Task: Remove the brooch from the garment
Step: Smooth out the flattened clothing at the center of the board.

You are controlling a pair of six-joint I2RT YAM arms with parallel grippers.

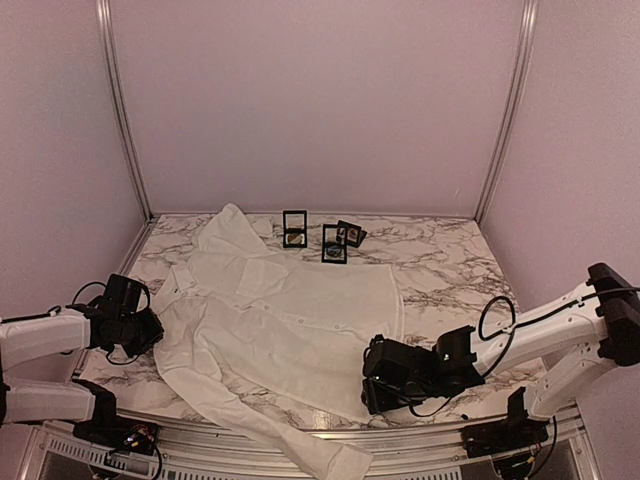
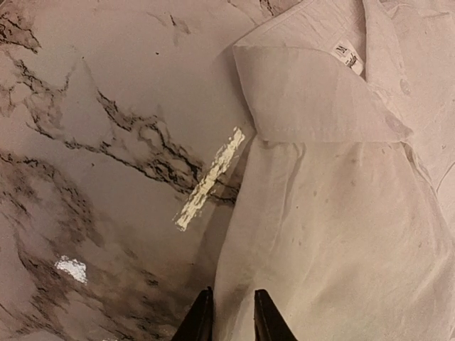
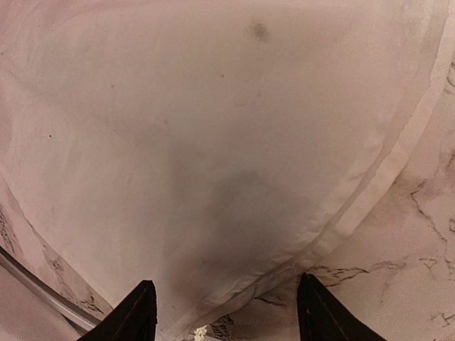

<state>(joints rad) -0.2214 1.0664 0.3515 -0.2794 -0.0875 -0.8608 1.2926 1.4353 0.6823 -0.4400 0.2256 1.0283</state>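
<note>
The garment [image 1: 290, 320], a white long-sleeved shirt, lies spread over the marble table with one sleeve hanging off the front edge. No brooch shows in any view. My left gripper [image 1: 150, 330] is at the shirt's left shoulder edge. In the left wrist view its gripper [image 2: 231, 316] stands narrowly open over the edge of the cloth, below the collar [image 2: 320, 92]. My right gripper [image 1: 375, 385] is at the shirt's lower hem. The right wrist view shows that gripper [image 3: 227, 312] wide open, straddling the hem [image 3: 370, 199] with nothing gripped.
Three small black-framed display cases [image 1: 294, 228] [image 1: 334, 243] [image 1: 350, 233] stand at the back of the marble table [image 1: 450, 260]. A metal rail [image 1: 300, 428] runs along the front edge. Walls enclose the sides and back.
</note>
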